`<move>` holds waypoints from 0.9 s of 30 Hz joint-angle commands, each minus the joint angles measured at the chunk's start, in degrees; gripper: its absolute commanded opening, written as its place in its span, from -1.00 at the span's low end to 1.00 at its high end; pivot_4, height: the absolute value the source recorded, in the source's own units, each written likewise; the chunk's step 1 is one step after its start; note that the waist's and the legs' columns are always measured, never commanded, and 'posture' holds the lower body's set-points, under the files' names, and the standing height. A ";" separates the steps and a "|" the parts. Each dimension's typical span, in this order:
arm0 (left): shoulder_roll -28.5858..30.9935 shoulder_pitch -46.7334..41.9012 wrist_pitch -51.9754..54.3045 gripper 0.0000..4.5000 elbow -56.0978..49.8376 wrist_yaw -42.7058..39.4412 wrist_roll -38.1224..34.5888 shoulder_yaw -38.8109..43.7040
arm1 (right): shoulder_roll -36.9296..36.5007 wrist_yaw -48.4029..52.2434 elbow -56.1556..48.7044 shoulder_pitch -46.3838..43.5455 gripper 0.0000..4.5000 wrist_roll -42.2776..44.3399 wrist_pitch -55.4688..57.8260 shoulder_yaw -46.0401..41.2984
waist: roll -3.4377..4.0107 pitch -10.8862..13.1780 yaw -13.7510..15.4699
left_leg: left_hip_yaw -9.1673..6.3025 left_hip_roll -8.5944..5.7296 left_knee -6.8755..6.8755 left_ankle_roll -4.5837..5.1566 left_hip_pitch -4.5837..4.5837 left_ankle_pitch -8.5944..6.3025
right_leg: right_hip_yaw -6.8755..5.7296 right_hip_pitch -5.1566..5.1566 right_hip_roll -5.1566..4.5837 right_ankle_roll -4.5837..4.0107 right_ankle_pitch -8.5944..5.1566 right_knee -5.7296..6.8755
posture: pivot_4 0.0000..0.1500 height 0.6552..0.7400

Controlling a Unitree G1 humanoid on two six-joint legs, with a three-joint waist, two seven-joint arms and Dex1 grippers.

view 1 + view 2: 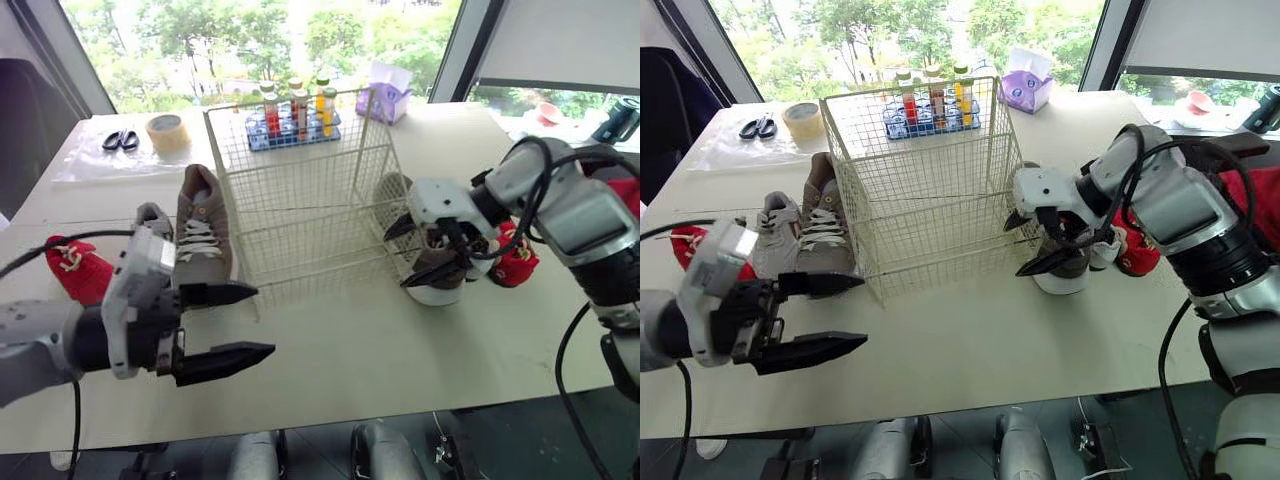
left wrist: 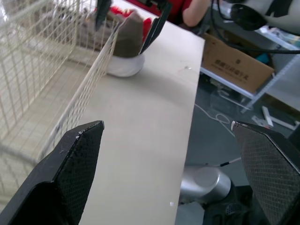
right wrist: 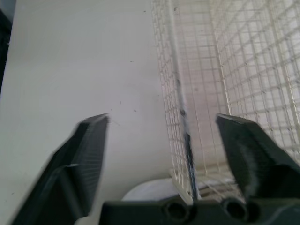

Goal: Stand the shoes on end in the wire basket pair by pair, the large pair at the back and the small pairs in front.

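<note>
Left gripper (image 1: 262, 320) nearest, fingers spread over the table (image 1: 340, 350) front-left of the wire basket (image 1: 310, 180); right gripper (image 1: 395, 260) likewise spread at a brown white-soled shoe (image 1: 437, 290) beside the basket's right wall; brown sneaker (image 1: 203, 225), grey shoe (image 1: 152, 218) and red shoe (image 1: 78, 265) lie left of the basket.

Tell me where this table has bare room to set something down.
Bare: the white table in front, between the cream wire basket and near edge. Crowded: brown sneaker and grey sneaker left of it, white-soled brown shoe right.
</note>
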 commanded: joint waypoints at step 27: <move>-2.75 -11.54 -2.90 1.00 4.58 0.01 7.53 -12.78 | 9.20 -20.49 -2.50 4.07 -0.96 -11.66 -3.64 -2.67 | -0.01 -0.01 0.02 | -0.05 -0.07 0.03 -0.05 -0.03 0.05 | 0.01 -0.01 -0.01 -0.02 0.02 0.12 | 1.00 -0.09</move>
